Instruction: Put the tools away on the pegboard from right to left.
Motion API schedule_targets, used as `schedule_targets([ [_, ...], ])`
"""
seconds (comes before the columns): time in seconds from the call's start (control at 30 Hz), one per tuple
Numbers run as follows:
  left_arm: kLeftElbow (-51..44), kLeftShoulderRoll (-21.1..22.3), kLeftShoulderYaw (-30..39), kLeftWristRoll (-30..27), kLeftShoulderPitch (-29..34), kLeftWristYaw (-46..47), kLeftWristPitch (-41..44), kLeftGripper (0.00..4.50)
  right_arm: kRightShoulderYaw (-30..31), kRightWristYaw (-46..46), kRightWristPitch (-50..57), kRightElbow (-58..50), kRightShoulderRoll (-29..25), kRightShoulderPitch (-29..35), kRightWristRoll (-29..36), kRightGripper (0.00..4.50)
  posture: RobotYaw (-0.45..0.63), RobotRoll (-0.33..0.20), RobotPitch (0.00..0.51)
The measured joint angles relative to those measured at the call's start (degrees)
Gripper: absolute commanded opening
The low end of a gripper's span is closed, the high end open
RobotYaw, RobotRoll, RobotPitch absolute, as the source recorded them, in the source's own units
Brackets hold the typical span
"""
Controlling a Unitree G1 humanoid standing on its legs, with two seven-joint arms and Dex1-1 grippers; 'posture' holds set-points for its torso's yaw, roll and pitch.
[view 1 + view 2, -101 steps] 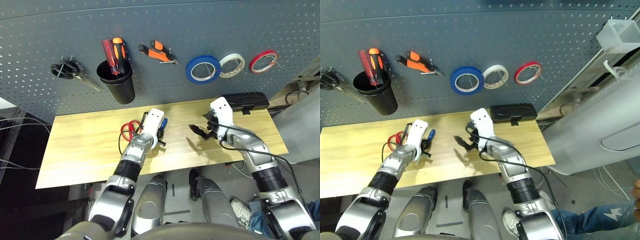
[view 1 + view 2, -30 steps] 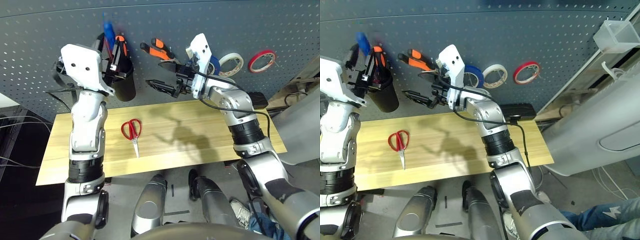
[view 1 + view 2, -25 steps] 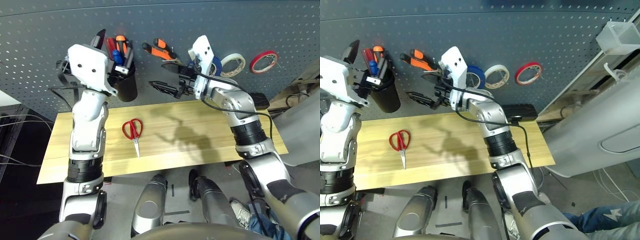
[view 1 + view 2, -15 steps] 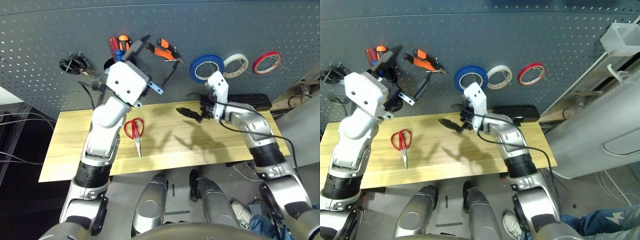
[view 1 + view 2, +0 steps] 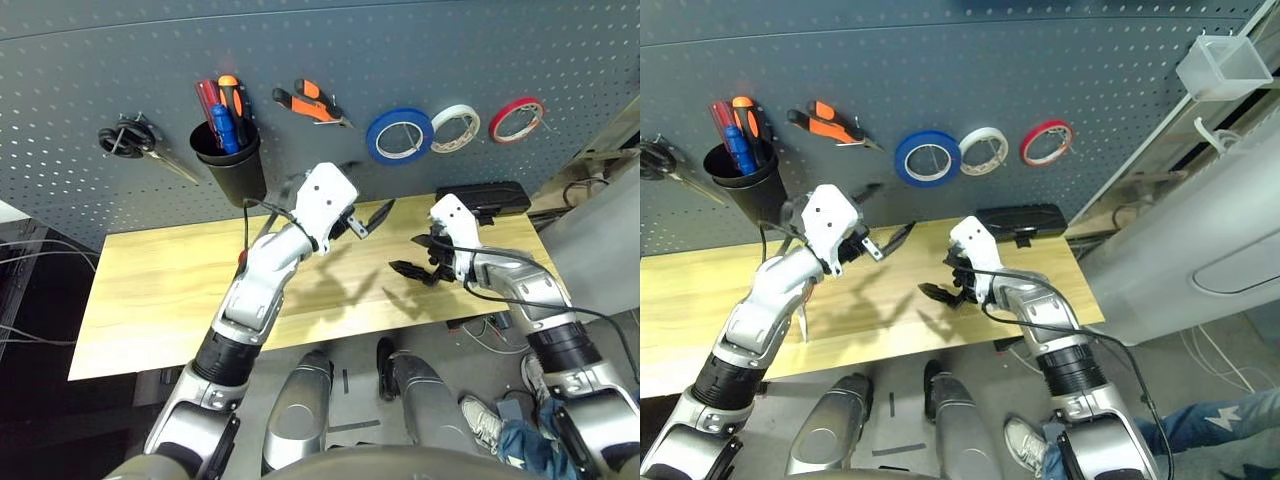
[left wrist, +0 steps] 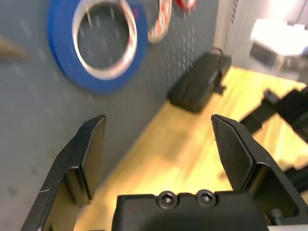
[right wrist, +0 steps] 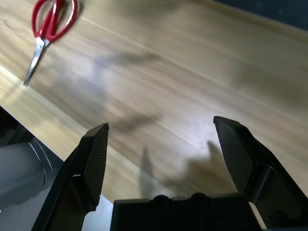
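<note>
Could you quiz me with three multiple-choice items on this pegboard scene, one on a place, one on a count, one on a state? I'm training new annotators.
1. Where is the blue-handled screwdriver?
A. on the table
B. in the black cup
C. in the right gripper

2. How many tape rolls hang on the pegboard?
A. one
B. two
C. three

3. How are the left gripper's jaws?
A. wide open and empty
B. shut on the pliers
C. shut on a tape roll

Key: 1 B, its handle stands in the black cup beside the red and orange handles. 2 C, blue tape roll, white tape roll and red tape roll hang in a row. 3 A, the left gripper shows spread fingers with nothing between.
</note>
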Motion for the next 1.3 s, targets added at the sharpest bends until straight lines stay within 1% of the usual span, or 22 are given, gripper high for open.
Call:
schedule_targets([
  [0.13, 3.18, 0.72, -0.92, 1.09, 2.73, 0.3, 3.59, 4.48, 0.01, -0.57, 1.78, 0.0, -0.13, 0.01, -0.01, 4.5, 0.13, 0.0, 0.238],
  [0.2, 5.65, 0.73, -0.68, 2.44, 3.2, 2.45, 5.74, 4.48, 0.14, -0.36, 2.54, -0.08, 0.0, 0.01, 0.14, 4.5, 0.13, 0.0, 0.241],
  [0.3, 8.11, 0.65, 1.53, 3.27, 3.22, 5.92, 8.29, 4.48, 0.9, -0.12, 3.23, -0.36, 0.88, 0.0, 0.33, 4.5, 0.13, 0.0, 0.243],
  [0.37, 9.22, -0.05, 4.55, 3.11, 3.2, 8.21, 10.71, 4.48, 1.71, -0.03, 2.31, -0.17, 2.38, -0.35, 0.31, 4.5, 0.14, 0.0, 0.245],
  [0.5, 10.38, 0.05, 7.38, 3.08, 3.16, 10.24, 14.26, 4.48, 3.94, 0.16, -1.49, 2.48, 4.38, -3.33, -0.93, 4.5, 0.15, 0.0, 0.249],
  [0.6, 11.49, 0.32, 9.27, 3.14, 3.09, 11.97, 16.19, 4.48, 5.42, -0.38, -3.22, 6.64, 6.8, -7.02, -2.52, 4.5, 0.16, 0.0, 0.254],
  [0.77, 12.57, 0.31, 12.73, 3.12, 3.45, 15.46, 18.58, 4.48, 5.89, -1.89, -6.75, 17.47, 11.51, -13.15, -4.71, 4.5, 0.18, 0.0, 0.26],
  [0.97, 13.91, 0.4, 16.63, 2.48, 4.27, 18.26, 19.51, 4.48, 5.88, -2.29, -10.78, 25.17, 14.57, -16.54, -6.48, 4.5, 0.2, 0.0, 0.263],
  [1.07, 15.07, 0.92, 18.13, 2.31, 4.3, 18.76, 19.43, 3.86, 5.88, -1.98, -11.89, 26.7, 15.49, -16.72, -6.93, 4.5, 0.2, 0.0, 0.264],
  [1.1, 15.46, 1.01, 18.33, 2.28, 4.29, 18.8, 19.37, 3.58, 5.88, -1.82, -12.02, 26.82, 15.7, -16.75, -6.99, 4.5, 0.2, 0.0, 0.264],
  [1.2, 18.2, 1.01, 18.81, 2.22, 3.78, 19.16, 18.3, 2.51, 5.88, -1.4, -12.36, 27.0, 16.25, -16.94, -7.1, 4.5, 0.19, 0.0, 0.265],
  [1.23, 19.1, 1.02, 18.89, 2.22, 3.56, 19.22, 18.0, 2.39, 5.88, -1.32, -12.43, 27.0, 16.42, -17.0, -7.13, 4.5, 0.19, 0.0, 0.265],
  [1.3, 20.54, 1.01, 18.92, 2.19, 3.07, 19.22, 17.34, 2.61, 5.88, -1.29, -12.45, 27.0, 16.59, -17.02, -7.16, 4.5, 0.19, 0.0, 0.266],
])
